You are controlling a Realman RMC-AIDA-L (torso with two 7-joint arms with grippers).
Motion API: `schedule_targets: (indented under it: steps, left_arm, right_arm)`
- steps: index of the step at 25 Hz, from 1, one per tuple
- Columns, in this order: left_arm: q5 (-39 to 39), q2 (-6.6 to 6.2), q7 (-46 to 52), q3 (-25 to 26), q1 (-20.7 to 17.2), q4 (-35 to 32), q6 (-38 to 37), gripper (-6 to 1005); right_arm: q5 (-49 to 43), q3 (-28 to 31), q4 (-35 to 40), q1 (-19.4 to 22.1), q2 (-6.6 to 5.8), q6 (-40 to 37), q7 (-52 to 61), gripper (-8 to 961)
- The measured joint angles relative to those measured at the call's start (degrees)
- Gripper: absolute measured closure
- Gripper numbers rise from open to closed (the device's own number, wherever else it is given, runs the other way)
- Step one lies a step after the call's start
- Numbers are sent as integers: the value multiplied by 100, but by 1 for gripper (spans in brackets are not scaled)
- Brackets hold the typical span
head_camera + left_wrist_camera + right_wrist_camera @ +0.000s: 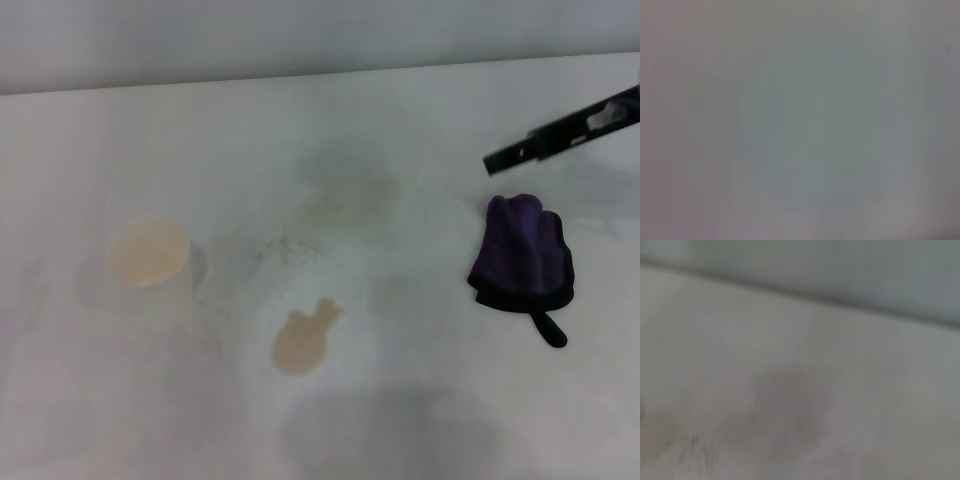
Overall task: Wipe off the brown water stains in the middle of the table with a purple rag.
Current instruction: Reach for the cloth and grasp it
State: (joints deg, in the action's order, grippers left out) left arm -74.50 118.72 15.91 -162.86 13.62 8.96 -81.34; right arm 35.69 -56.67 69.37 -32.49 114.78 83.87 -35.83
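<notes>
While lying bunched at 3 o'clock from the brown water stains [305, 338], purple rag [523, 254]: soft, light, compliant; grasp at raised fold. Right gripper [560, 130] at 12 o'clock of rag, holding nothing; opening cannot be told.

A bare robot test bench in what looks like a lab or demo room, not a home; a wide white table [400, 120] with faint grey specks runs to a plain pale wall [300, 35], no furnishings or decoration about; staged props sit apart on it: a white paper cup [150, 265], a tan spill [305, 338], a purple rag [523, 255]; a black robot arm [565, 130] juts in from the right.
</notes>
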Motion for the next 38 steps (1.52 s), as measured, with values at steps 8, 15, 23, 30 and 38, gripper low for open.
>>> schedule_targets:
  steps: [8, 15, 23, 30, 38]
  left_arm:
    - [-60, -7, -12, 0, 152, 53, 4, 107]
    - [-87, 5, -151, -9, 254, 74, 52, 106]
    - [-92, 11, -202, -9, 303, 45, 108, 107]
    - [-88, 11, -229, -9, 380, 37, 209, 107]
    - [-50, 2, -231, -9, 434, 74, 223, 106]
  right_arm:
    - [-1184, -1429, 285, -188, 60, 220, 1311, 192]
    - [-1559, -2026, -30, -438, 68, 166, 1808, 199]
    - [-1705, -2349, -613, -688, 73, -29, 2010, 206]
    - [-1846, -2413, -1328, -931, 71, -242, 2032, 212]
    - [-1865, -2579, -1361, -941, 71, -212, 2080, 219]
